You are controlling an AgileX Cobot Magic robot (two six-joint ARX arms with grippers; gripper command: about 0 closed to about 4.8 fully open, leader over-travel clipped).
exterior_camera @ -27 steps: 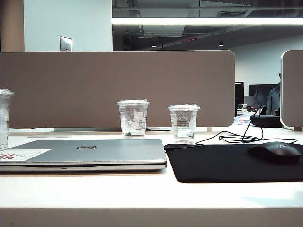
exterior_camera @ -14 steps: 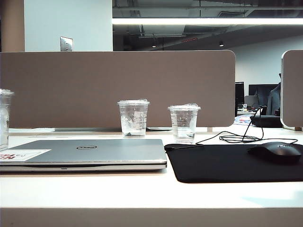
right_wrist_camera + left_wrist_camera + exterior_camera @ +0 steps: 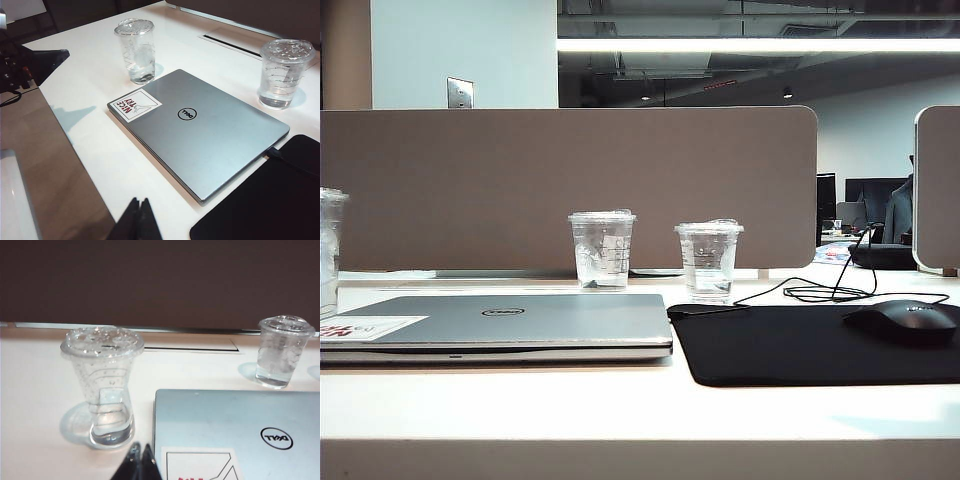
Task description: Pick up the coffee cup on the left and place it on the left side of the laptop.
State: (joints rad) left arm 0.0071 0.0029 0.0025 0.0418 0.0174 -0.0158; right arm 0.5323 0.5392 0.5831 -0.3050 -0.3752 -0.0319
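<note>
Left wrist view shows the left gripper (image 3: 140,460) pinched shut, empty, near the coffee cup (image 3: 104,385) beside the laptop (image 3: 240,430); right gripper (image 3: 139,216) likewise closed; a nudge could topple the tall cup

White table (image 3: 520,400) with laptop (image 3: 510,322), coffee cup (image 3: 102,385), two shorter cups (image 3: 602,250) (image 3: 708,260), black mouse mat (image 3: 800,345)

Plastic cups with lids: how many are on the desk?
3. The tall coffee cup stands left of the laptop; one cup behind the laptop; another behind the black mat.
</note>
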